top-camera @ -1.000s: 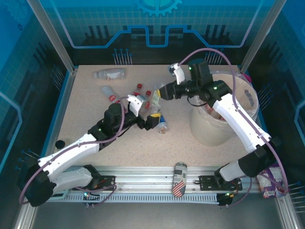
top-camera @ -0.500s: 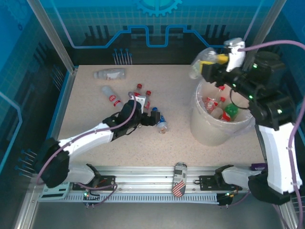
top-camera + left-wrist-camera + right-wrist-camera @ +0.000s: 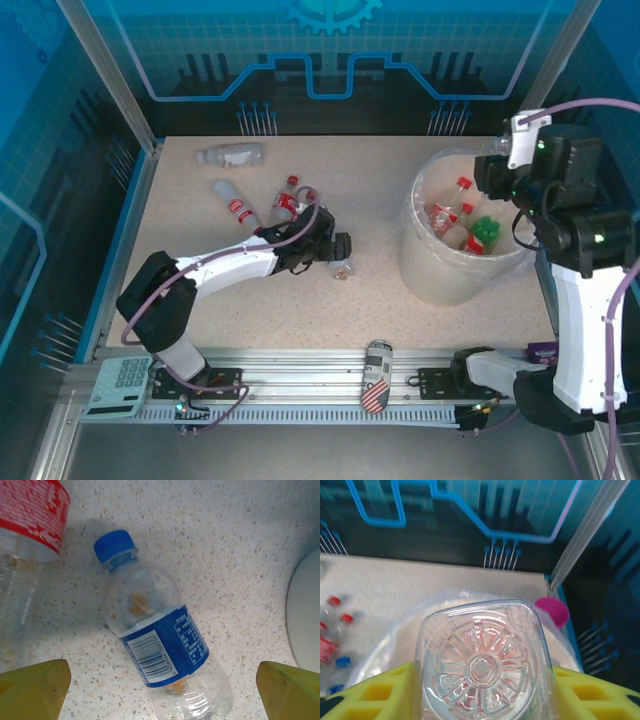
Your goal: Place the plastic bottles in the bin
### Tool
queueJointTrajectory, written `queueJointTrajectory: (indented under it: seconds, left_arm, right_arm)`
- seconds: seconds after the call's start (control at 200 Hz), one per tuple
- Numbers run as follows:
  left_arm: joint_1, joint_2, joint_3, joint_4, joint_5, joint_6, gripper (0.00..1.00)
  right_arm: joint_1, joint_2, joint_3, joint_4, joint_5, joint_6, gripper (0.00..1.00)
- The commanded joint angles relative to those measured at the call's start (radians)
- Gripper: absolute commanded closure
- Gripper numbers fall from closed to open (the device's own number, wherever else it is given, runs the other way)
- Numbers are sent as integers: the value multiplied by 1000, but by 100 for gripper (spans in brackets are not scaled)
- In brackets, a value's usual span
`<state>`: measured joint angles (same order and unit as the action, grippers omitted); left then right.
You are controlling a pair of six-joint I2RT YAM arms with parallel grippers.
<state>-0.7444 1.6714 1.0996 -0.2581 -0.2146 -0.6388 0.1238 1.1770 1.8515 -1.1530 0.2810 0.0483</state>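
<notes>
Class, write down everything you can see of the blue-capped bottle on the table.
The blue-capped bottle is small, clear plastic, with a blue screw cap and a blue wrap label carrying a white barcode panel and white print. It looks almost empty, a few brownish specks inside. It lies on its side on the speckled tabletop, cap toward the left wrist view's upper left. The open left pincer hangs over it, yellow fingertips either side, not touching. A red-labelled bottle lies beside it, apart.

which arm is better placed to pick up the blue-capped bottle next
Left. The left gripper hangs open right above the blue-capped bottle, with a finger on each side of it. The right gripper is shut on a clear bottle up over the bin, far from it.
</notes>
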Motion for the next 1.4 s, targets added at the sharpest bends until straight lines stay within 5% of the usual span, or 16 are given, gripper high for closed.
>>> queueJointTrajectory:
  seconds: [0.0, 0.39, 0.921, 1.131, 1.396]
  left_arm:
    - [-11, 23, 29, -61, -25, -22, 4]
    - [-18, 89, 8, -14, 10, -59, 7]
    - [-18, 122, 6, 17, 12, -69, 11]
    - [-18, 133, -2, 29, 14, -73, 12]
    - [-18, 130, -9, 23, 4, -69, 12]
  right_arm:
    - [-30, -12, -88, -48, -54, 33, 62]
    - [-68, 10, -357, 8, -338, 80, 62]
    - [-83, 80, -549, 98, -352, 82, 61]
    - [-95, 59, -550, 96, -361, 78, 51]
    - [-117, -12, -431, 77, -419, 76, 26]
